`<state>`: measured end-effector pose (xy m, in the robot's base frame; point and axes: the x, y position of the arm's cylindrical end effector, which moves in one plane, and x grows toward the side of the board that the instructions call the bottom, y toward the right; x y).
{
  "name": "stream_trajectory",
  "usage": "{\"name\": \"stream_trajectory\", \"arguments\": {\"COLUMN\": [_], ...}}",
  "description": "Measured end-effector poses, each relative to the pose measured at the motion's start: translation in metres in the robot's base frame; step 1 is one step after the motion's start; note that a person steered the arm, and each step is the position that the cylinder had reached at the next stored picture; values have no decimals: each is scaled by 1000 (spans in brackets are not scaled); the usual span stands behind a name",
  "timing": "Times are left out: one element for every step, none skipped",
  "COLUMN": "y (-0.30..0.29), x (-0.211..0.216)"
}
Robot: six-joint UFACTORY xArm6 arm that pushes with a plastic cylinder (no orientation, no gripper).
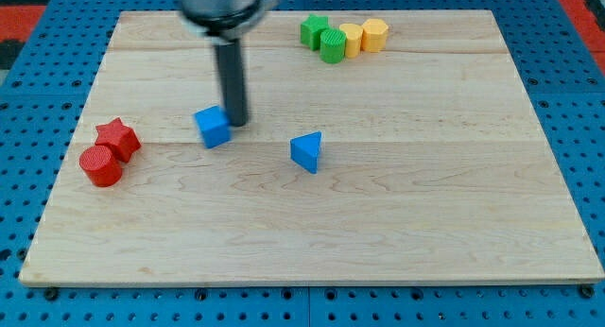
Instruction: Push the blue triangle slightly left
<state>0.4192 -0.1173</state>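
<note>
My tip (235, 124), a bare rod holding nothing, touches the blue cube (214, 127); the light, rigid blue triangle (306, 151) should slide if pushed on its right face.

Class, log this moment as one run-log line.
my tip: beside blue cube | blue triangle: right of tip, untouched

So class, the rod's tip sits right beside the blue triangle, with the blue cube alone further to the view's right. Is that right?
Not quite: the two blocks are swapped. The camera view shows my tip right beside the blue cube, at its right edge, while the blue triangle sits alone further to the view's right.
</note>
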Motion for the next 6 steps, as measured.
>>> {"name": "stream_trajectory", "arguments": {"y": [-30, 63, 178, 195, 112, 41], "x": [8, -3, -2, 29, 36, 41]}}
